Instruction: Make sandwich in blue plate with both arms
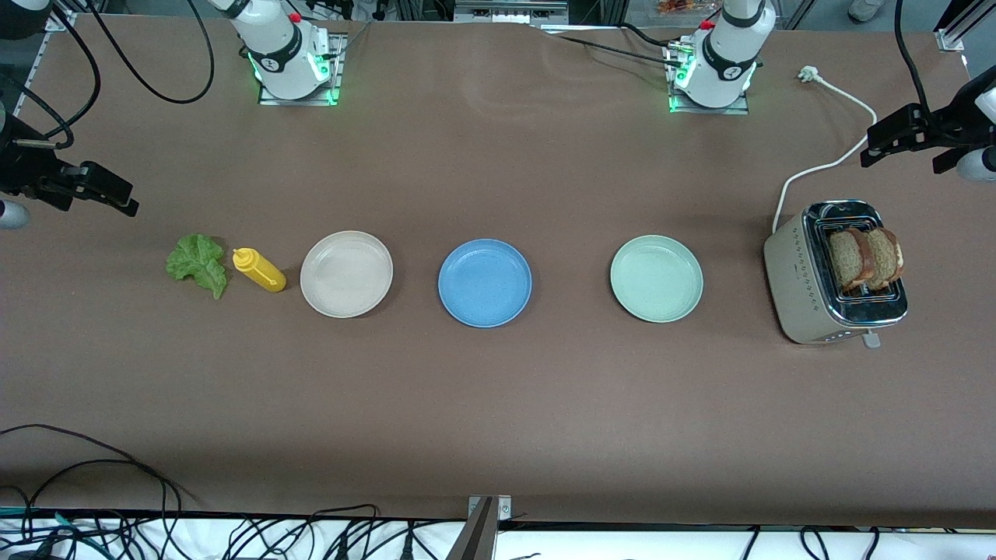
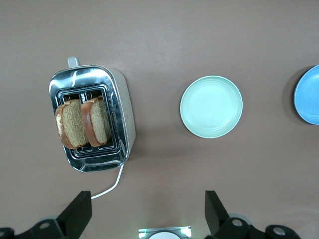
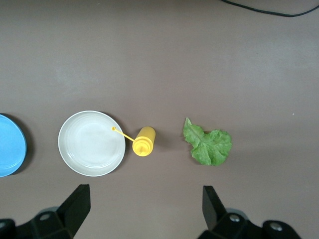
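The toaster (image 1: 809,288) and the three plates lie nearest the camera, in one row across the bench (image 1: 498,420). The blue plate (image 1: 484,282) sits mid-row and is bare; the beige plate (image 1: 346,274) is beside it toward the right arm's end, the green plate (image 1: 656,278) toward the left arm's end. Two toast slices (image 1: 864,258) stand upright in the toaster slots, at the left arm's end. The lettuce (image 1: 196,263) lies flat at the right arm's end, with the yellow bottle (image 1: 259,270) standing upright between it and the beige plate. My left claw (image 2: 147,214) hangs over the bench just beside the toaster, fingers wide apart, holding nothing. My right claw (image 3: 144,214) hangs over the bench near the lettuce and bottle, fingers likewise wide apart and empty. Status: no step of the assembly is done. Remaining, by my estimate: lift one slice to the blue plate, lay the lettuce on it, then cap it with the second slice. The left arm is best placed for the toast, the right for the lettuce.
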